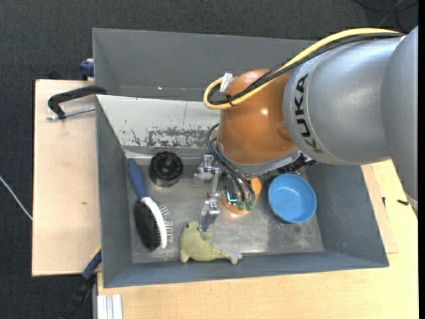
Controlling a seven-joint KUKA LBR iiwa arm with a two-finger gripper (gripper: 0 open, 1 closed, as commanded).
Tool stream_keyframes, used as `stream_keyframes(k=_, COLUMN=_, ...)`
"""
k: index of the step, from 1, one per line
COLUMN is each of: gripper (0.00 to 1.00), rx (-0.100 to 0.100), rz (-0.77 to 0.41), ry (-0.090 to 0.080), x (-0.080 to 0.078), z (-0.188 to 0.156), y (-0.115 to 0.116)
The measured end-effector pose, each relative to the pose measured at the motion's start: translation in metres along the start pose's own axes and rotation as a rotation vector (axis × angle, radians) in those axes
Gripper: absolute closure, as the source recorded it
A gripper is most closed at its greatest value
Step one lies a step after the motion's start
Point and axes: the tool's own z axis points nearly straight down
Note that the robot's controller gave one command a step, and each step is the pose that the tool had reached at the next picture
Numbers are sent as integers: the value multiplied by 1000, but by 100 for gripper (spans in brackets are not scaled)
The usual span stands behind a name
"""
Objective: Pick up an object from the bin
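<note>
Where the near wall of the bin [279, 261] crosses the lower part of the frame, a pale yellow-green soft toy [198, 247] lies beside a blue-handled brush [147, 219]. Just above the toy the gripper [208, 193] hangs with fingers spread, nothing between them; a small orange thing [234, 207] and a blue bowl [292, 198] sit right of it, a black round cap [165, 167] farther up-left.

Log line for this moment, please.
gripper: open, holding nothing, low over centre floor of grey metal bin | nearest, in view: yellow-green soft toy below, round black cap left, round blue plastic bowl right | pick: not yet done
</note>
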Motion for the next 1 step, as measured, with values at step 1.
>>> stream_keyframes(k=1, gripper=0, rx=0, rz=-528, ry=-22, x=17, z=82, y=5)
